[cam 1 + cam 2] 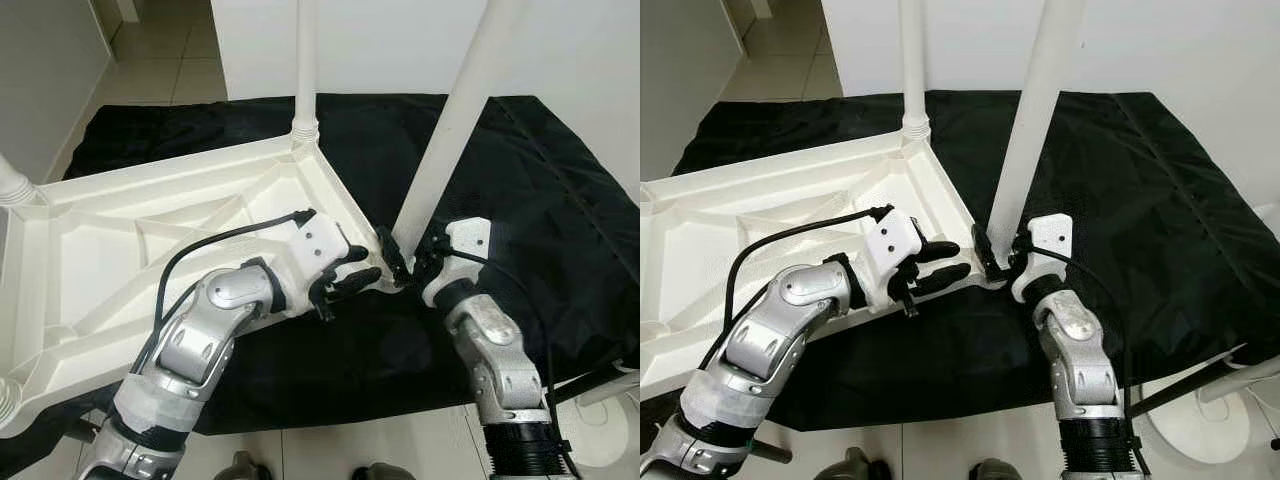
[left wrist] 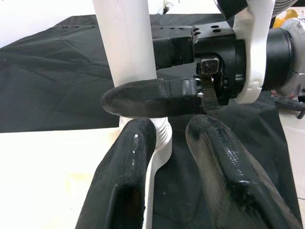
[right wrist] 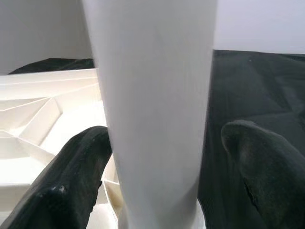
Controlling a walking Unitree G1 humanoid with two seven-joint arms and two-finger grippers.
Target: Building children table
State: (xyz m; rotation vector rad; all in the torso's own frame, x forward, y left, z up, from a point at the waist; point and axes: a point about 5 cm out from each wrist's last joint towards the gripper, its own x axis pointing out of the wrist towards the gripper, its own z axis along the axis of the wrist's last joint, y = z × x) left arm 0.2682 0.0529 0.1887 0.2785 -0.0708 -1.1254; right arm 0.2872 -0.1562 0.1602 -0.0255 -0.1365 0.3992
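A: White plastic, that's the tabletop (image 1: 150, 230), lying upside down on a black cloth (image 1: 520, 190) that is covering a table (image 1: 160, 60).

B: What is showing at the far left?

A: A leg (image 1: 12, 182) is standing up out of the left corner, and another leg (image 1: 306, 70) is rising from the far corner, beside the white wall (image 1: 400, 45).

B: And the left gripper (image 1: 345, 280)?

A: It is hovering at the near corner of the tabletop. Its fingers (image 2: 124, 181) are sitting open, one pad just over the white rim, the other over the cloth, holding nothing. A black cable (image 1: 200, 245) is looping back over the silver arm.

B: What is just to the right of it?

A: The near leg (image 1: 1035, 120), tilting up and to the right from its ribbed socket (image 2: 162, 138) in that corner. It is standing between the two grippers.

B: Is the right gripper (image 1: 998, 255) touching it?

A: Its fingers (image 3: 71, 186) are straddling the base of the near leg, one on each side. They are spread about as wide as the leg; I cannot tell whether they are pressing on it.

B: Anything further right?

A: A round white base (image 1: 610, 430) is resting on the tiles off the cloth's near right edge.
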